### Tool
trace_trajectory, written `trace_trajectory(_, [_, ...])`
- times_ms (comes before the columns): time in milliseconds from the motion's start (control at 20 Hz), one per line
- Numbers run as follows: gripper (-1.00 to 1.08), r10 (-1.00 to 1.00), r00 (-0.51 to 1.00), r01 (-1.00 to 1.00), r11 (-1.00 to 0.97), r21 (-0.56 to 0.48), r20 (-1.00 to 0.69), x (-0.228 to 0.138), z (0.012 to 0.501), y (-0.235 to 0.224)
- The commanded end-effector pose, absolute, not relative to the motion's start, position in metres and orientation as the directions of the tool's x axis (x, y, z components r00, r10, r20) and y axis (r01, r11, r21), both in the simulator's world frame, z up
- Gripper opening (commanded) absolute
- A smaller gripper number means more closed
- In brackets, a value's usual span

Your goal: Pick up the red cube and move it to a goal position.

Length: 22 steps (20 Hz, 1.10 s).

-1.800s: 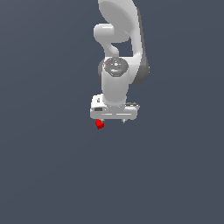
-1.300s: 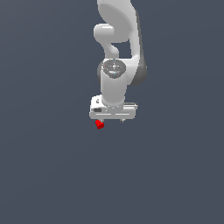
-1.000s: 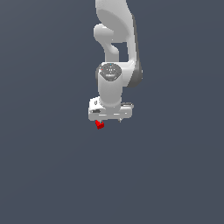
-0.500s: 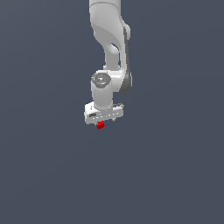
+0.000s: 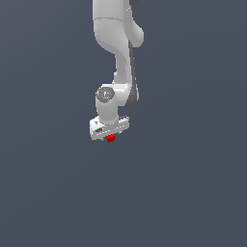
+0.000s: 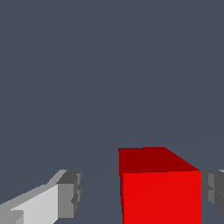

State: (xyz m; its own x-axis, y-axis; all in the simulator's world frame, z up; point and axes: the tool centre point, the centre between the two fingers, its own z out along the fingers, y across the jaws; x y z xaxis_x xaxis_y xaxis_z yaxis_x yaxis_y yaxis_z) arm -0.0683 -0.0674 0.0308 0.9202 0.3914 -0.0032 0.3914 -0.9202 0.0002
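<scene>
The red cube (image 5: 110,139) lies on the dark grey floor, right under the white hand. My gripper (image 5: 110,135) points straight down over it. In the wrist view the red cube (image 6: 159,192) sits between the two fingers of my gripper (image 6: 142,194). It is close against one grey finger pad (image 6: 213,188). A clear gap separates it from the other finger (image 6: 70,192). The jaws stand open around the cube, not pressed on both sides.
The white arm (image 5: 118,58) rises from the hand toward the top of the exterior view. The plain dark grey floor (image 5: 193,183) surrounds everything. No goal marker shows.
The arm swung toward the exterior view's left and the hand came down over the cube, which earlier showed beside it. The cube has stayed in the same spot.
</scene>
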Motion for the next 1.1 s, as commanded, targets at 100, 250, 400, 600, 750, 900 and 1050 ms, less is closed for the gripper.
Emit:
trace_trajectory(100, [1.00, 0.417, 0.909, 0.417, -0.909, 0.000, 0.000, -0.0704, 0.0227, -0.0729])
trace_trajectory(250, [1.00, 0.421, 0.907, 0.421, -0.907, 0.000, 0.000, -0.0707, 0.0212, -0.0738])
trace_trajectory(400, [-1.00, 0.421, 0.907, 0.421, -0.907, 0.000, 0.000, -0.0707, 0.0212, -0.0738])
trace_trajectory(600, [-1.00, 0.421, 0.907, 0.421, -0.907, 0.000, 0.000, -0.0707, 0.0212, -0.0738])
trace_trajectory(750, [-1.00, 0.421, 0.907, 0.421, -0.907, 0.000, 0.000, -0.0707, 0.0212, -0.0738])
trace_trajectory(900, [-1.00, 0.421, 0.907, 0.421, -0.907, 0.000, 0.000, -0.0703, 0.0226, -0.0742])
trace_trajectory(1050, [-1.00, 0.421, 0.907, 0.421, -0.907, 0.000, 0.000, -0.0686, 0.0285, -0.0741])
